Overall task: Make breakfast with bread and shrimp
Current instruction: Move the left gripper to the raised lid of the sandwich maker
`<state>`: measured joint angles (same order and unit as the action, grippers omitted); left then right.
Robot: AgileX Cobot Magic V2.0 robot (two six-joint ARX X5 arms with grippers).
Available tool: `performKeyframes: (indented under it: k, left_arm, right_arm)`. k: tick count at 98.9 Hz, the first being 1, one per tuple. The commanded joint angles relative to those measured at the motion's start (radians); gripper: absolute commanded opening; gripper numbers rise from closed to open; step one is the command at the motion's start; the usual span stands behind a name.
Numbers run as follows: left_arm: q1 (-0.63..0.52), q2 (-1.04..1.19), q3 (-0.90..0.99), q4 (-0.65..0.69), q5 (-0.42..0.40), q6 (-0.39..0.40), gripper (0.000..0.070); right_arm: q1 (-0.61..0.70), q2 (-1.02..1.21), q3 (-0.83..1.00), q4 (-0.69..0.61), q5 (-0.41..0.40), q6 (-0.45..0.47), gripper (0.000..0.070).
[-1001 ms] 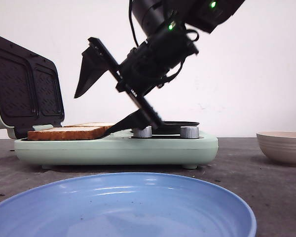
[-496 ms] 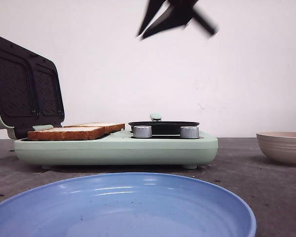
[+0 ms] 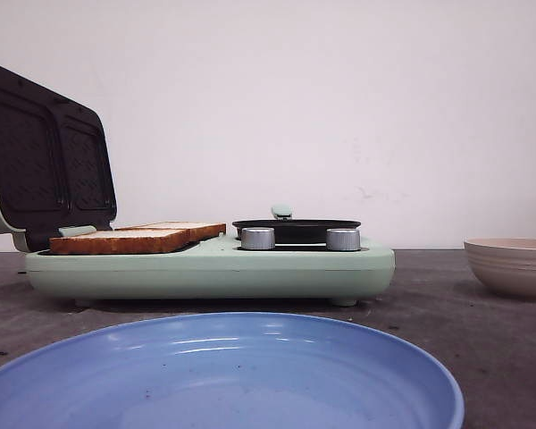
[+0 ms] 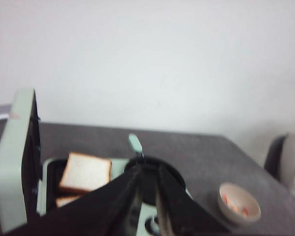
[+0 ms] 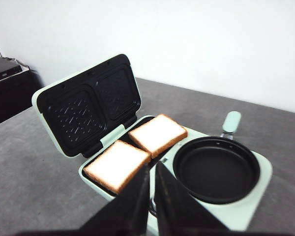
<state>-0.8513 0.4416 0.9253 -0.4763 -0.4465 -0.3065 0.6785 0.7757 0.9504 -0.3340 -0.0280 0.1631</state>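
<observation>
Right wrist view shows both bread slices (image 5: 137,150) seated in the open sandwich maker (image 5: 88,105) by the empty pan (image 5: 216,169), both pincers nearly together and empty, so fetch shrimp (image 4: 236,205) from the bowl (image 4: 238,204) gently

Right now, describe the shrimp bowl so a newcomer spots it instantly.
Start at the mint-green breakfast maker in the middle of the table. To its right, apart from it, stands a small beige ribbed bowl; the left wrist view shows orange-red shrimp inside. The big blue plate nearer the camera is far wider and shallower.
</observation>
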Motion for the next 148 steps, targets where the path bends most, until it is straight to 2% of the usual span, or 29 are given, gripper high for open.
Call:
performKeyframes:
  k: [1,15,34,48,57,73,89,107,119,132,148]
  left_arm:
    - [-0.006,0.037,0.012,0.059,-0.007,0.000,0.0000]
    - [0.002,0.132,0.028,0.164,-0.009,0.030,0.0001]
    - [0.014,0.261,0.119,0.171,-0.002,0.035,0.0001]
    - [0.034,0.332,0.211,0.164,-0.038,0.108,0.0001]
    - [0.097,0.369,0.295,0.119,-0.070,0.122,0.0000]
    - [0.297,0.430,0.449,0.011,-0.057,0.122,0.0000]
    - [0.532,0.510,0.556,-0.096,0.046,0.117,0.0000]
    - [0.763,0.647,0.632,-0.217,0.319,0.077,0.0000]
    - [0.853,0.739,0.669,-0.307,0.463,0.039,0.0000]
    - [0.905,0.821,0.692,-0.368,0.522,0.039,0.0003]
    - [0.949,0.896,0.692,-0.376,0.562,0.038,0.0161]
  right_arm:
    - [0.007,-0.059,-0.007,-0.008,0.003,-0.021,0.0007]
    - [0.007,-0.165,-0.024,-0.058,0.010,-0.034,0.0007]
    - [0.006,-0.271,-0.025,-0.124,0.031,-0.054,0.0007]
    - [0.006,-0.341,-0.027,-0.195,0.037,-0.079,0.0007]
    - [0.006,-0.384,-0.029,-0.226,0.038,-0.085,0.0007]
    - [0.006,-0.449,-0.029,-0.243,0.053,-0.076,0.0007]
    - [0.006,-0.481,-0.029,-0.266,0.055,-0.057,0.0007]
    - [0.006,-0.486,-0.029,-0.288,0.053,-0.035,0.0007]
    - [0.006,-0.486,-0.029,-0.290,0.050,-0.030,0.0007]
    - [0.006,-0.486,-0.029,-0.300,0.043,-0.011,0.0007]
    - [0.006,-0.486,-0.029,-0.312,0.043,-0.001,0.0007]
